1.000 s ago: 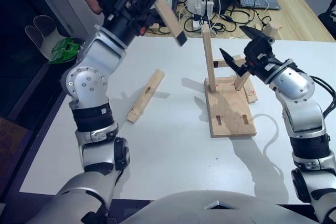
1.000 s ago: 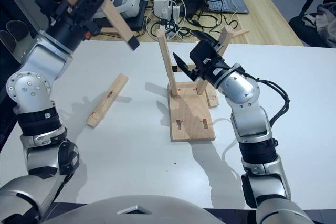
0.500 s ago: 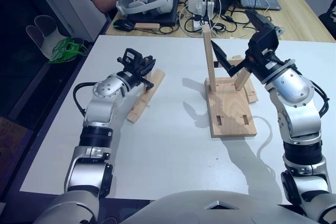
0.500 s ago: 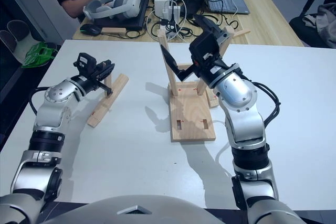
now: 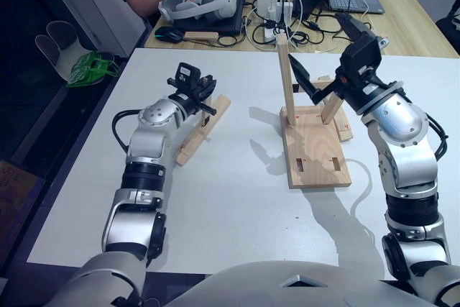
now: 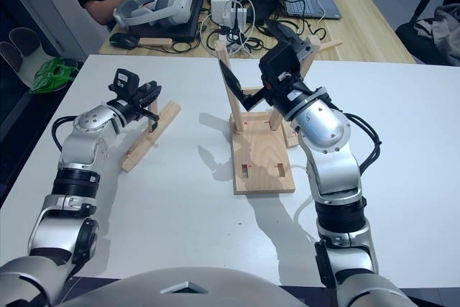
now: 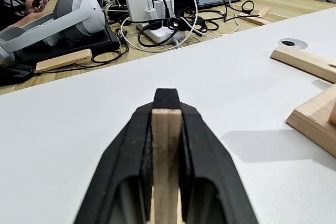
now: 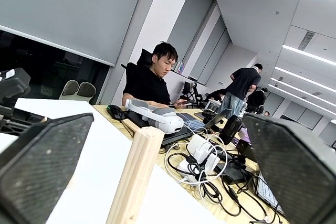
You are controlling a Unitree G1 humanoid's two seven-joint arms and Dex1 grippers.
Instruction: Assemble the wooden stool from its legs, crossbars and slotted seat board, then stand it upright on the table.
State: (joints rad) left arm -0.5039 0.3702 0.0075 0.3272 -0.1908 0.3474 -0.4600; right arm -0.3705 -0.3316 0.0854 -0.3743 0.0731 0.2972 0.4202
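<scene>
Big swing on the left side: a second ago that arm is up high with a wooden bar in its fingers, and now it is down at the white table [image 5: 237,206]. The left gripper [image 7: 167,106] is pinched narrow on the short bar standing in the loose leg's slot. In the left wrist view the pale wood sits squarely between the two black fingers. Over the last half second the leg's far end seems to swing a touch toward the seat board, while the near end rests on the table. I read this as a put-down nearing release.

The right arm rises a little over the same second. The right gripper [image 5: 316,47] is spread wide around the top of the upright leg [image 5: 286,80], with no contact I can make out. That leg stands in the far left corner of the slotted seat board [image 5: 316,152], which lies flat well to the right of the loose leg. A second leg stands at the board's far right corner; I cannot tell how well it is seated.

So the build looks roughly half done, because the two near slots are open. The loose leg looks like the next one in.
</scene>
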